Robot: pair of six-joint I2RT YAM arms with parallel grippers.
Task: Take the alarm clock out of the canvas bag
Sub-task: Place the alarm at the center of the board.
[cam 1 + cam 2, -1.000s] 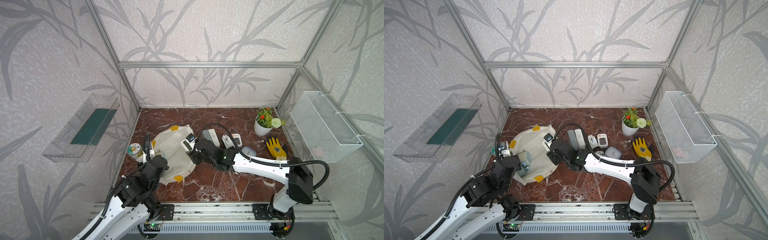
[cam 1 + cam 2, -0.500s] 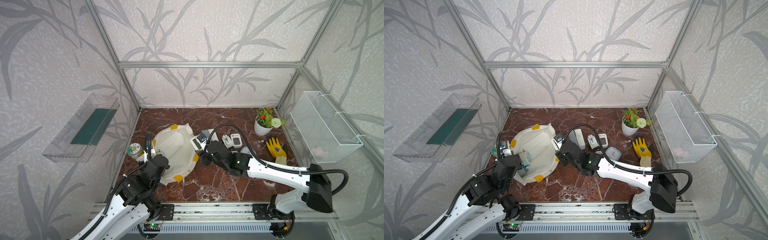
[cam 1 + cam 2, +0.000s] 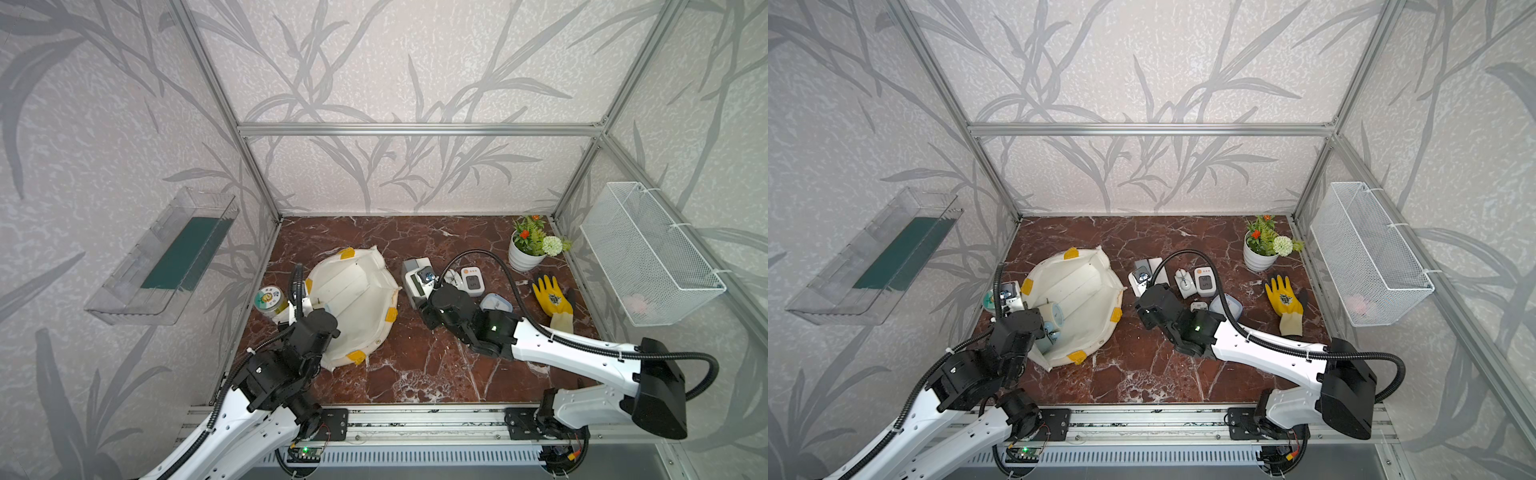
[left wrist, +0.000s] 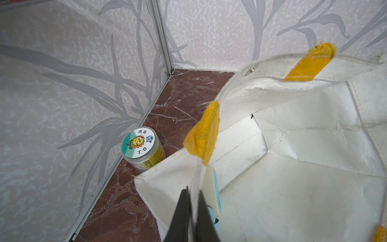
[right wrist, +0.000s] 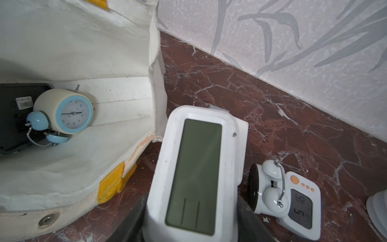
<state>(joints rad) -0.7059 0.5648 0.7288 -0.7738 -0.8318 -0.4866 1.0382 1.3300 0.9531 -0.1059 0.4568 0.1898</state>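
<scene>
Hidden / unclear:
- The left gripper (image 4: 191,211) has its tips under its own wrist in both top views. Only the left wrist view shows them.
- The right gripper (image 5: 191,220) has its fingers (image 5: 134,218) cut by the frame edge, tips behind the digital alarm clock (image 5: 194,174). In a top view that clock (image 3: 410,289) sits half under the wrist camera.
- The twin-bell alarm clock (image 5: 62,111) is only an edge-on sliver (image 4: 216,192) past the bag rim in the left wrist view. In a top view it peeks out beside the left wrist (image 3: 1052,318).
- A black flat thing with a barcode sticker (image 5: 12,117) is behind it; can't tell what it is.
- Can't tell if the held clock touches the marble table (image 5: 272,104).

Position:
- The right gripper is clamped on the digital alarm clock's two sides, screen toward the wrist camera. The clock is outside the canvas bag (image 5: 73,42), just beside its rim.
- The left gripper is closed on the bag's rim fabric, near a yellow patch (image 4: 203,134).
- The twin-bell alarm clock lies on its side inside the bag, close to the left gripper and well apart from the right one.

Look:
- Digital clock: white, rectangular, grey-green screen showing only a few lines.
- Twin-bell clock: cream body, light blue ring and bells, metal handle.
- Bag: cream-white, mouth wide open, yellow patches, metal snap (image 5: 46,219).
- A small white bell clock (image 5: 266,188) and an orange-button clock (image 5: 301,201) stand just beside the held one.
- A jar (image 4: 139,144) is just beside the bag, at the wall.
</scene>
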